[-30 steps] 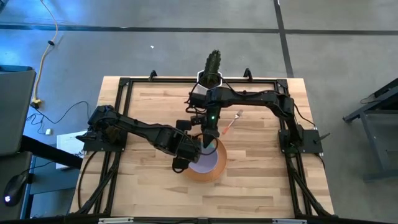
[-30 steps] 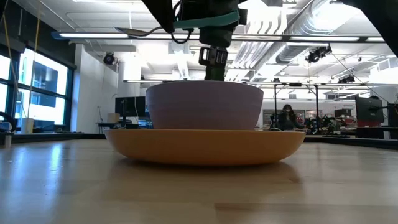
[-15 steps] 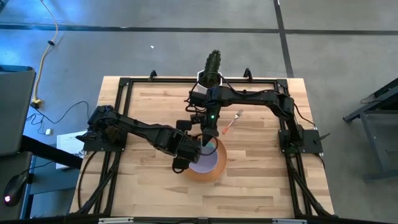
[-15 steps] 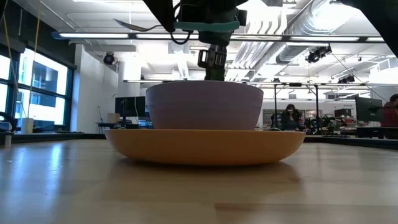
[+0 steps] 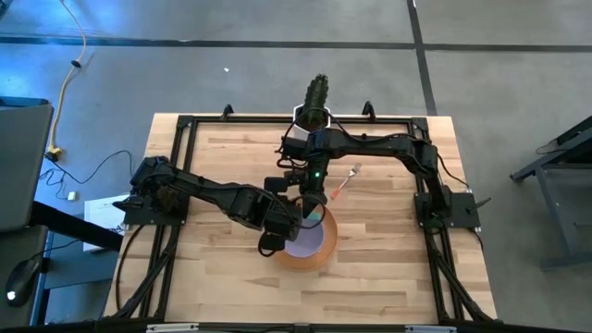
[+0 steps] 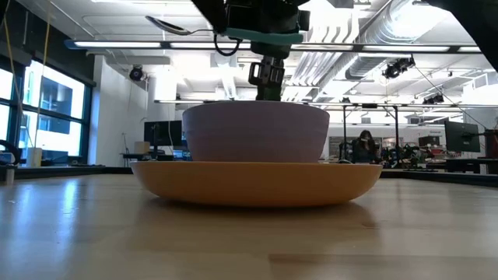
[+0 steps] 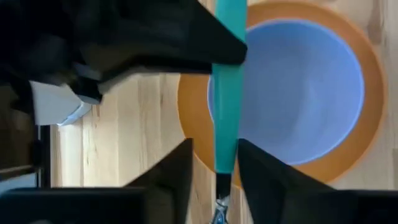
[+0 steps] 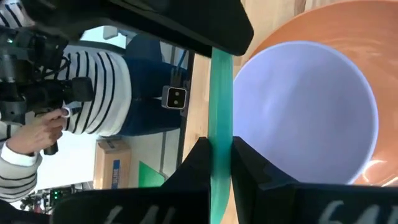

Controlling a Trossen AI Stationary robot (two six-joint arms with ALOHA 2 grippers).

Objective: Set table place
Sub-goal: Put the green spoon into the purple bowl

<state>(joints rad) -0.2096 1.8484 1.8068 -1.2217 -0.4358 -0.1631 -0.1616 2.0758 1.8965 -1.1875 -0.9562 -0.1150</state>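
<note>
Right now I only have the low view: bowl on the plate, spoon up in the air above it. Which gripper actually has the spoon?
Observer: The right gripper is clamped on the spoon by its teal handle; its wrist view shows both fingers tight against it.
Operator: And the left one?
Observer: The left gripper straddles the same handle with its fingers apart, a gap showing on one side.
Operator: Where's the fork?
Observer: The fork lies on the table beyond the plate, on the right arm's side.
</note>
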